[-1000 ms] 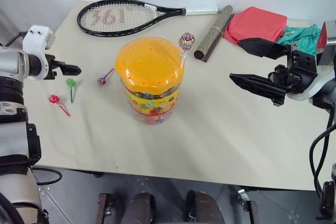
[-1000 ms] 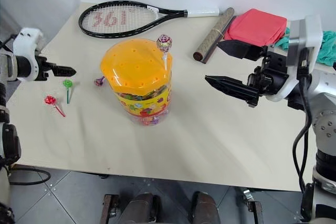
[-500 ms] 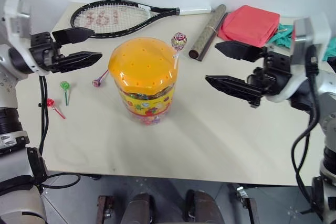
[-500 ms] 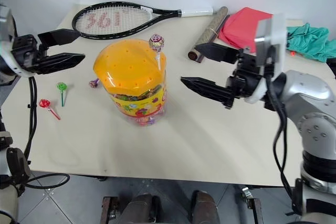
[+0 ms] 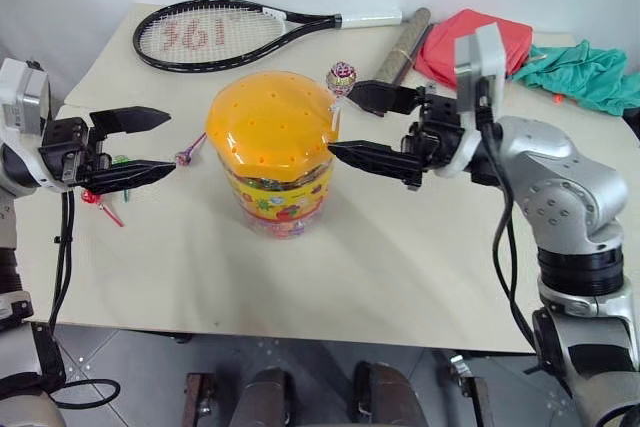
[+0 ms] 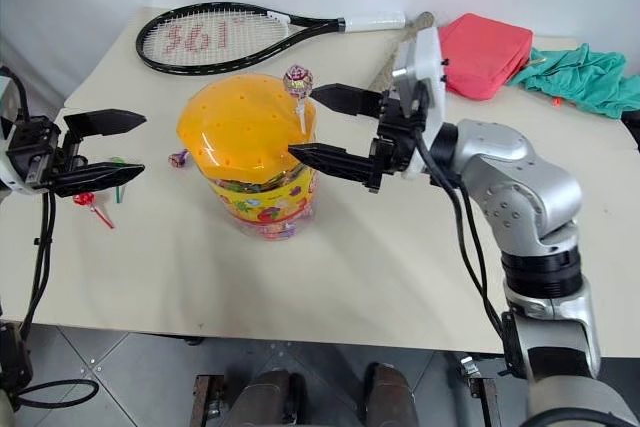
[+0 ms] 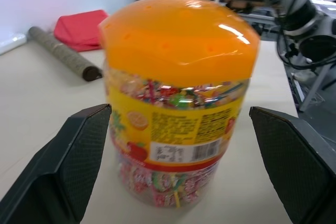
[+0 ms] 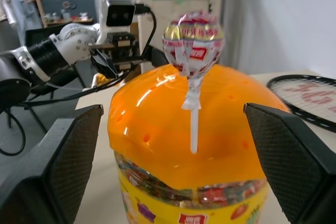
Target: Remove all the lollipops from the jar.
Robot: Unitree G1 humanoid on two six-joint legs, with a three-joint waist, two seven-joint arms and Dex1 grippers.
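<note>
Three lollipops lie on the bench [image 5: 420,277] already (red [image 5: 100,197], green [image 6: 117,162], purple-pink [image 5: 184,157]) — the maroon-patterned one [image 5: 341,76] stands in the jar [image 5: 277,147]. Right gripper [image 5: 345,127] flanks it, fingers spread; left gripper [image 5: 155,142] is released, empty.

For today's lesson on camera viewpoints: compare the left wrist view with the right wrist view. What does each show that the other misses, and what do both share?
Left wrist view: the jar's barcode label, a brown roll and a red cloth.

Right wrist view: a wrapped lollipop standing upright in the lid, the left claw beyond the jar, and a racket.

Both: the jar with its orange lid, framed by open black fingers.
</note>
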